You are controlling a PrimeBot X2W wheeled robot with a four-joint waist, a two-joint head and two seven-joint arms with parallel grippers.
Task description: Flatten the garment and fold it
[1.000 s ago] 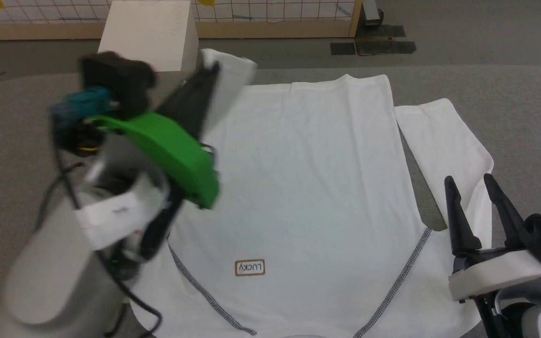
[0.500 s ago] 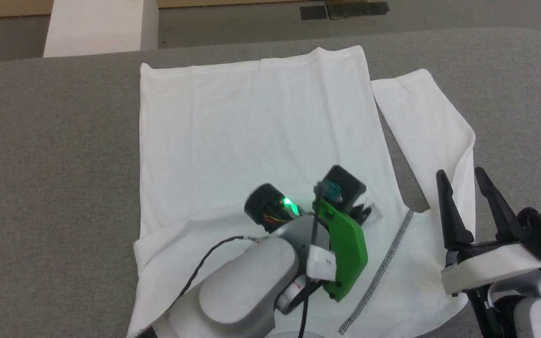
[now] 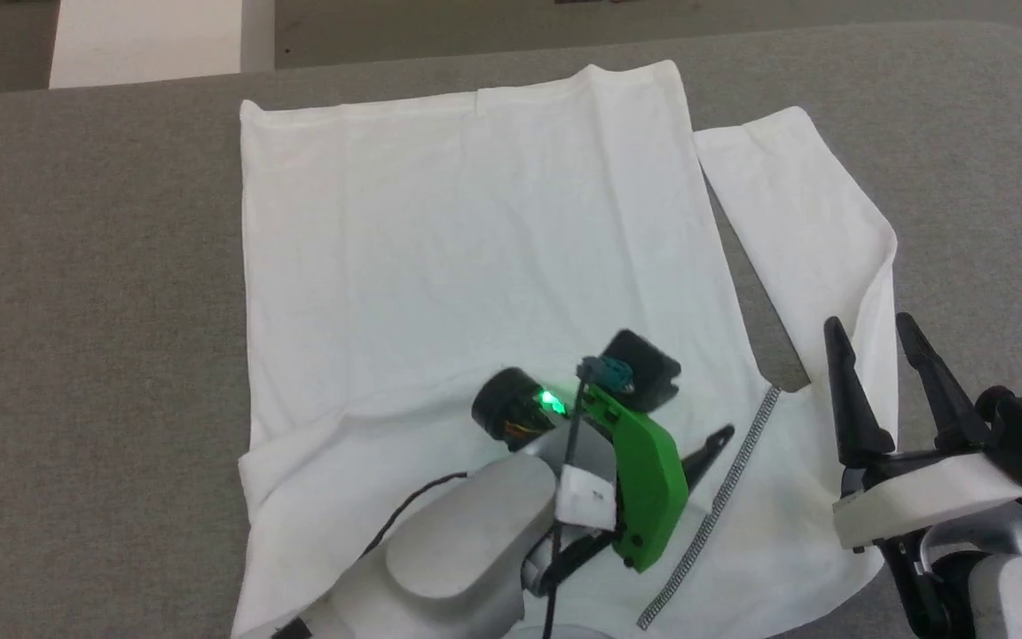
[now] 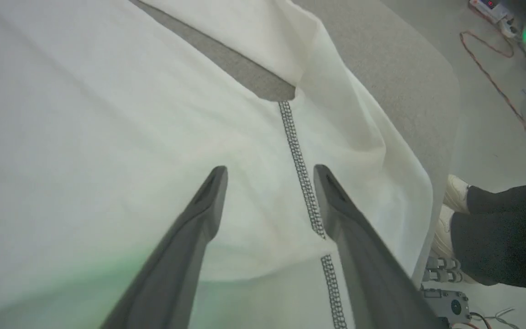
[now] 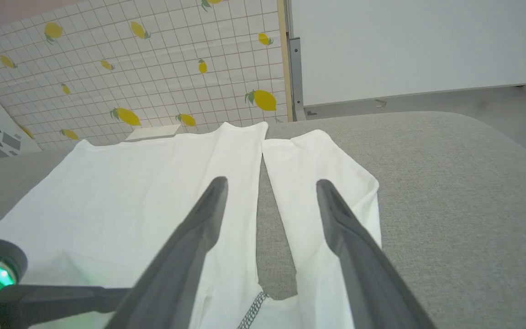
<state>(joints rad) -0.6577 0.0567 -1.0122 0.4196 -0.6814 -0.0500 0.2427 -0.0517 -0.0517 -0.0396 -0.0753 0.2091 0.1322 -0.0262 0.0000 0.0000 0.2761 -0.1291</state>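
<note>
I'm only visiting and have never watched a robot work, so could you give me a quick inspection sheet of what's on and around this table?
Surface: grey table, cloth-like top.
Job's things: white garment spread out; folded sleeve lies across its lower part, other sleeve lies beside it.
Clutter: white box beyond the far edge.
Grippers: left gripper open over the zigzag seam; right gripper open, empty.
Cables: black cable on the left forearm; orange cable on the floor.
Surroundings: lemon-patterned wall; a person's legs beside the table.
</note>
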